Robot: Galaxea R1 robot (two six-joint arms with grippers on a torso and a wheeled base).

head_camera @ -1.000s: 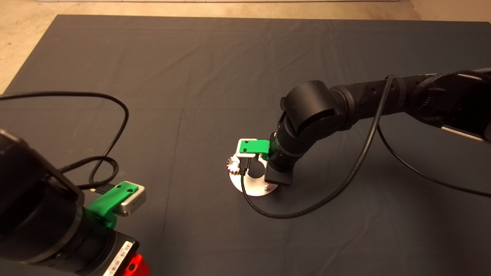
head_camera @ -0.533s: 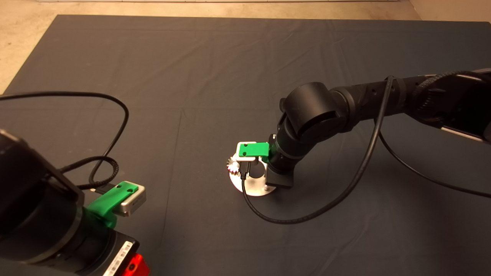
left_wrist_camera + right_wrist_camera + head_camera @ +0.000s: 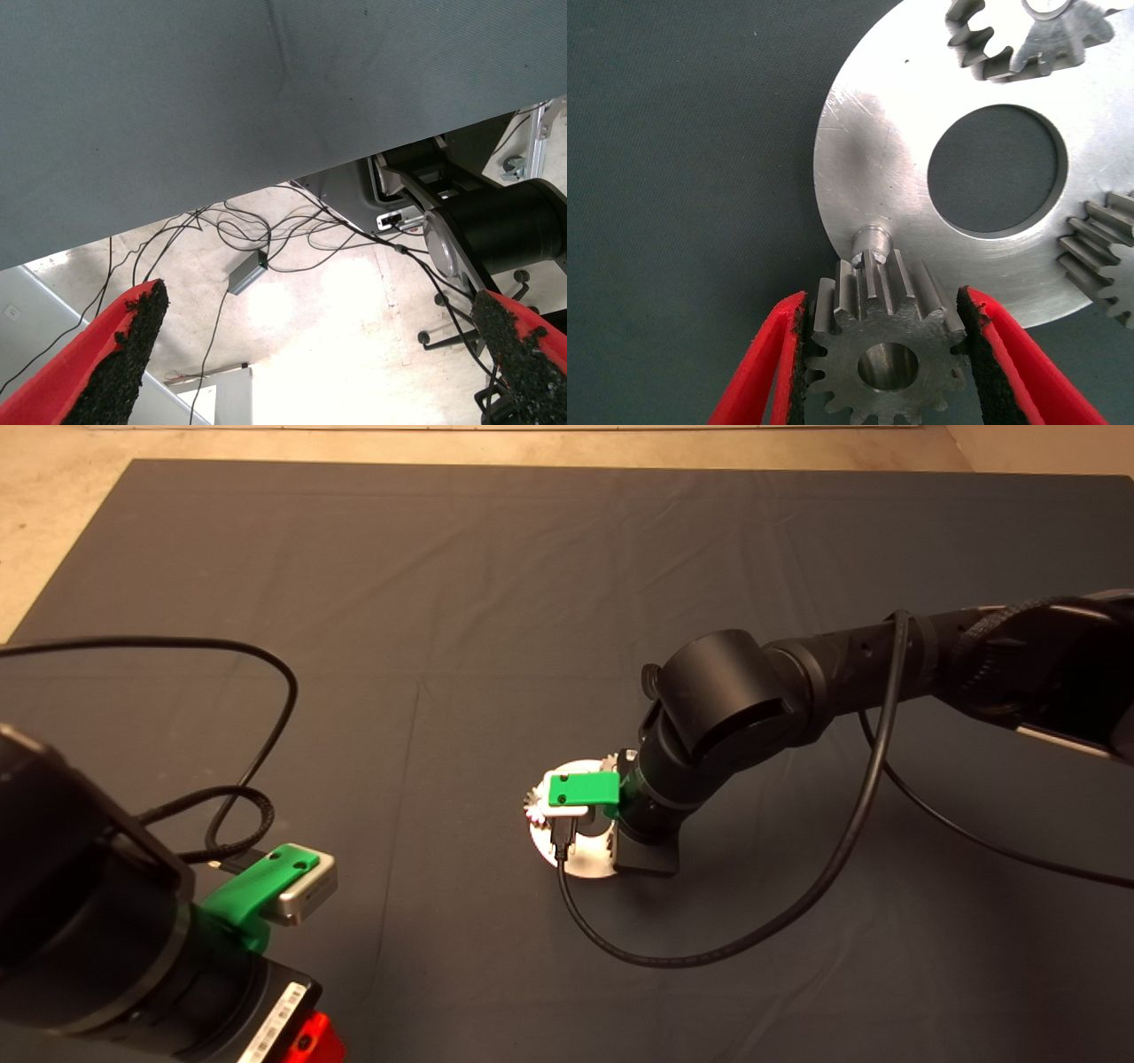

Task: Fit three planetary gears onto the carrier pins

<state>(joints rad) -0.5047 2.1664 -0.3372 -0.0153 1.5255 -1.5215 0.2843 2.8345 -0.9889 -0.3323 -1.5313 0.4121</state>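
A dark grey mat (image 3: 496, 584) is covering the counter, with pale floor (image 3: 53, 522) showing beyond its far and left edges.

The right pincer (image 3: 881, 354) is pinching one planetary gear (image 3: 881, 350) between its two red fingers (image 3: 766, 367), the black pads pressing on the gear's teeth from both sides. In the right wrist view the held gear is hanging at the rim of the carrier disc (image 3: 877, 177), its bore sitting just beside a bare carrier pin (image 3: 871, 237) and not yet over it. The pin is standing upright near the disc's edge. Two more planetary gears are already sitting on the disc: one (image 3: 1028, 40) across the large central hole (image 3: 998, 170) from the held gear, the other (image 3: 1107, 252) at the rim to one side, both only partly in view.

In the head view the right arm (image 3: 797, 682) is reaching in from the right edge and bending down over the disc (image 3: 571, 864), which is lying on the mat slightly right of centre. The arm's green bracket (image 3: 582, 789) is covering much of the disc, and a black cable (image 3: 753, 930) is looping across the mat beside it.

The left pincer (image 3: 323, 354) is waiting at the lower left, well apart from the disc, its fingers (image 3: 124, 350) spread wide and holding nothing. Its wrist view is showing the mat's edge and floor cables beyond.
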